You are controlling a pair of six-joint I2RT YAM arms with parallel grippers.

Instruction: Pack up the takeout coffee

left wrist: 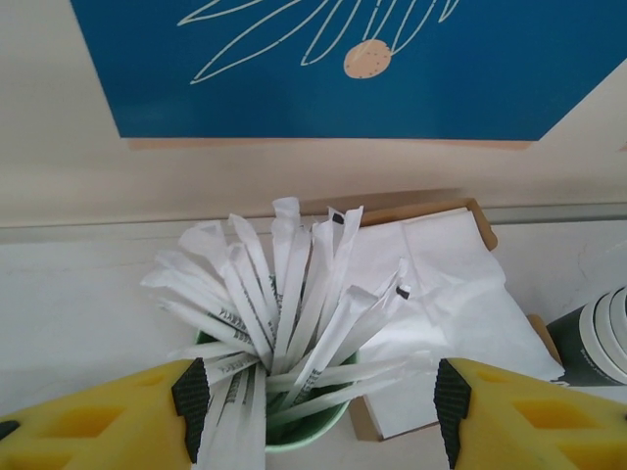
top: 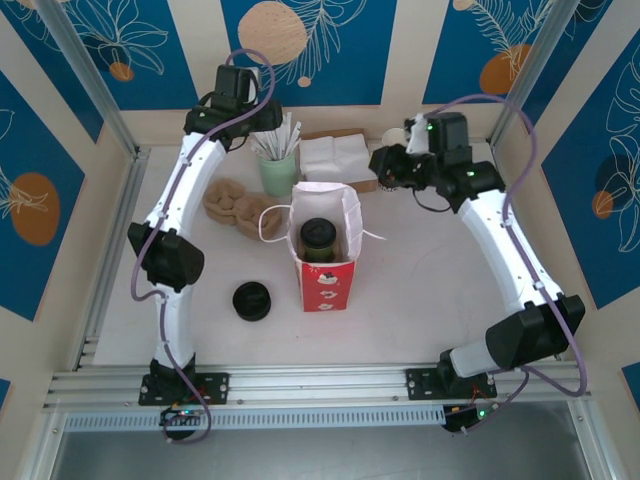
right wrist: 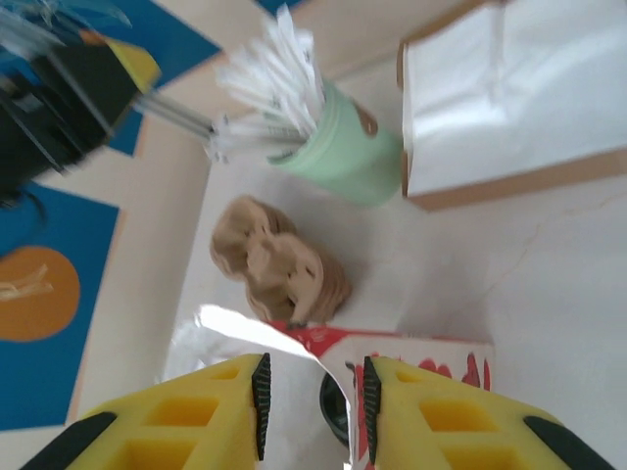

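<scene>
The takeout coffee [top: 320,236] stands inside the red-and-white paper bag [top: 326,282] at mid table, with its black lid [right wrist: 335,416] showing through the bag's open top. My right gripper [right wrist: 313,409] hovers above the bag's back right corner, its jaws a narrow gap apart. The bag's rim [right wrist: 431,354] shows behind that gap, and nothing is held. At the back of the table my left gripper [left wrist: 320,416] is open. Its pads [left wrist: 191,403] are above and short of the wrapped straws [left wrist: 284,294] in a green cup [left wrist: 309,433].
White napkins [top: 335,158] lie in a brown tray behind the bag. Stacked cups [left wrist: 600,343] stand to their right. A pile of brown cup carriers [top: 235,205] lies left of the bag. A loose black lid [top: 252,301] lies at the front left.
</scene>
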